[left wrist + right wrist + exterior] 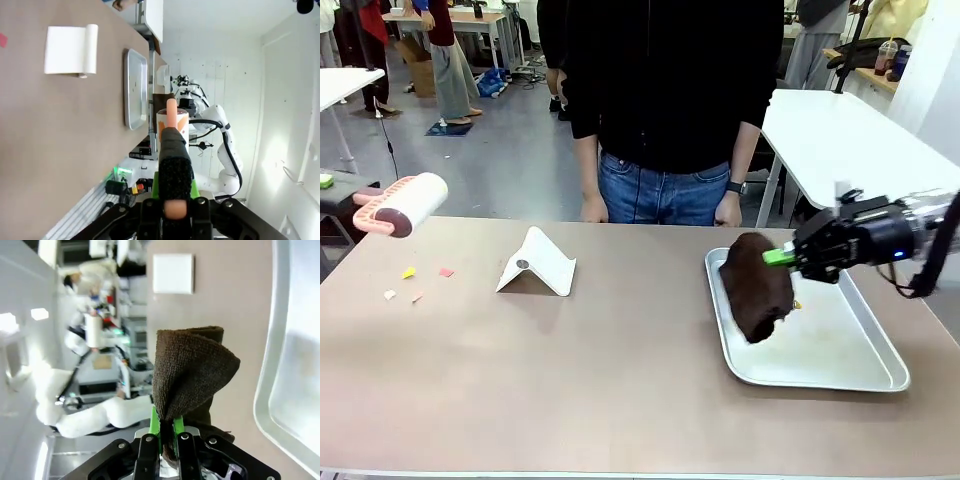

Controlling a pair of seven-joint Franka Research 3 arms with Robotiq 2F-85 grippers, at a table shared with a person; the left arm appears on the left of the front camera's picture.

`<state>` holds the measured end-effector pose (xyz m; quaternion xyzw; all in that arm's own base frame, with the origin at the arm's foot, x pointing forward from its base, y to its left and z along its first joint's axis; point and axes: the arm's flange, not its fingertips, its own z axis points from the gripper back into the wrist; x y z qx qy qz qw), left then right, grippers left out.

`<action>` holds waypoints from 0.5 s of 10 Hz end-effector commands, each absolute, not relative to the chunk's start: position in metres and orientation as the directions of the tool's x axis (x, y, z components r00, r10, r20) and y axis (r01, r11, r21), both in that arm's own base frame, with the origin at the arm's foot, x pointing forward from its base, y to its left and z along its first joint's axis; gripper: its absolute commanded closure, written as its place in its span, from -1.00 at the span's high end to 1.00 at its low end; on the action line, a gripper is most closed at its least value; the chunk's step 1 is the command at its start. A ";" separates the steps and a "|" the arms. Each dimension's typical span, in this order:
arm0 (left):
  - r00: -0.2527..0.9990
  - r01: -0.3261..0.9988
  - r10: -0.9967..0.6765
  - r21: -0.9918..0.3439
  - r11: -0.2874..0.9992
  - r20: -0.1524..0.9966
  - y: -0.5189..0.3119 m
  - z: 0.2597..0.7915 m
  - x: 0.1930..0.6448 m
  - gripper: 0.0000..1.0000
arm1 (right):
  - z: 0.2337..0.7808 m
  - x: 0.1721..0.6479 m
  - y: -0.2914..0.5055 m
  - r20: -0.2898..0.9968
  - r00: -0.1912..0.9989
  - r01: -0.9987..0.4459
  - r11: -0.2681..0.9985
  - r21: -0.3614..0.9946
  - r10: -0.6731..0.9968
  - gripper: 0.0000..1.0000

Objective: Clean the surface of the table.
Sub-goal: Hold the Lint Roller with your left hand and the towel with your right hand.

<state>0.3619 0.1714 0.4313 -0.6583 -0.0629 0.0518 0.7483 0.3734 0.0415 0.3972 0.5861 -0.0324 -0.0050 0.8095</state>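
Table: brownish-beige top, fills foreground, person standing at far edge. Small coloured paper scraps on left part; white folded card left of centre; metal tray on right part. Right gripper clenched on brown cloth, cloth hanging over tray's left end. Left gripper clamped on pink handle of lint roller, above table's far left corner.

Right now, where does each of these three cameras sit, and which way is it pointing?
Front: fixed on the robot's side, faces across the table at the person; the right gripper shows at the right.
Left wrist: looks along the left gripper, shut on the lint roller.
Right wrist: looks along the right gripper, shut on the brown cloth.
Shared: all show the tray.
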 end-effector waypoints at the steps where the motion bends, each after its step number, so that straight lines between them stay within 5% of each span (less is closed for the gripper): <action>1: 0.981 0.061 0.178 -0.995 0.075 0.074 0.188 0.403 0.355 -1.00 | 0.393 0.324 -0.014 0.069 0.988 -0.046 0.166 0.985 -0.138 -1.00; 4: 0.967 0.110 0.213 -0.983 0.149 0.140 0.214 0.361 0.345 -1.00 | 0.398 0.299 -0.081 0.073 0.953 -0.058 0.058 0.997 -0.294 -1.00; 5: 0.961 0.025 0.272 -0.996 0.087 0.048 0.225 0.347 0.346 -1.00 | 0.395 0.293 -0.095 0.102 0.943 -0.101 0.019 0.995 -0.317 -1.00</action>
